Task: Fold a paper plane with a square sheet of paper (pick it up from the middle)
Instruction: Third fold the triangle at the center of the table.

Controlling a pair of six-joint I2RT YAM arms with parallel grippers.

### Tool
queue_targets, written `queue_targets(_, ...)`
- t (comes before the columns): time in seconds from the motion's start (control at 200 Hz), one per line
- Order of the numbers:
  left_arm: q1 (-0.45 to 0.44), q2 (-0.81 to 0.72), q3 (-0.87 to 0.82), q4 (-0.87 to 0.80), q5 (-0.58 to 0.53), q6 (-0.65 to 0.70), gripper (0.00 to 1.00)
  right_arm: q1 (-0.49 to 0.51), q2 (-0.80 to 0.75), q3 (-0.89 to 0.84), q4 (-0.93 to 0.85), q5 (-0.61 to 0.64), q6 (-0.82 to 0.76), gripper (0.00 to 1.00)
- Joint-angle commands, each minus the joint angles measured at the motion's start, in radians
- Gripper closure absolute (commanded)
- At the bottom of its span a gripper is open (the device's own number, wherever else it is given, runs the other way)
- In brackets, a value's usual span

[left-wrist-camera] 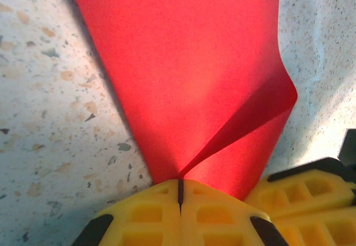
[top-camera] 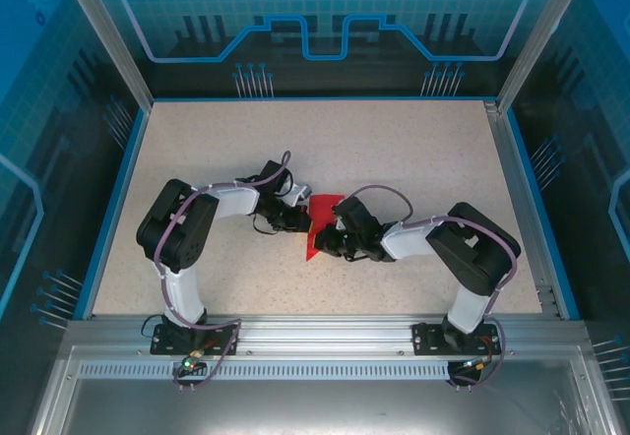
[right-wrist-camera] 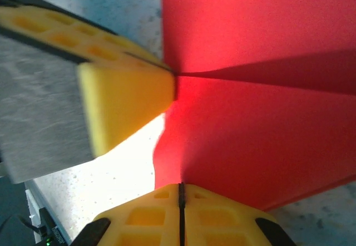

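Now | left gripper (left-wrist-camera: 179,183) and right gripper (right-wrist-camera: 181,189) both clamp the square sheet of paper (left-wrist-camera: 183,62) | looks thin, limp, tearable; pinch near its crease.

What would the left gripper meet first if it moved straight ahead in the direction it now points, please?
Only the square sheet of paper that the left gripper is shut on; it would likely crumple it forward. The right gripper pinches the sheet off to the side, probably out of line.
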Motion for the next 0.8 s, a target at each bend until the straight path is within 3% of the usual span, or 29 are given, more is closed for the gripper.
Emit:
queue_targets(0.0, -0.001, 0.042, -0.004, -0.064, -0.027, 0.019, 1.0, -0.012, 0.031, -0.017, 0.013, 0.0, -0.011, 0.91)
queue_targets(0.13, 0.0, 0.044, -0.002, -0.064, -0.028, 0.02, 1.0, -0.014, 0.041, -0.016, 0.019, -0.016, -0.008, 0.91)
queue_targets(0.43, -0.001, 0.045, 0.003, -0.073, -0.027, 0.025, 1.0, -0.066, -0.12, 0.006, -0.064, -0.014, -0.068, 0.9)
queue_targets(0.645, -0.001, 0.048, 0.008, -0.077, -0.025, 0.025, 1.0, -0.106, -0.055, 0.03, -0.03, -0.077, -0.073, 0.9)
queue_targets(0.795, 0.0, 0.047, 0.01, -0.077, -0.024, 0.025, 1.0, -0.106, -0.025, 0.023, -0.047, -0.036, -0.071, 0.9)
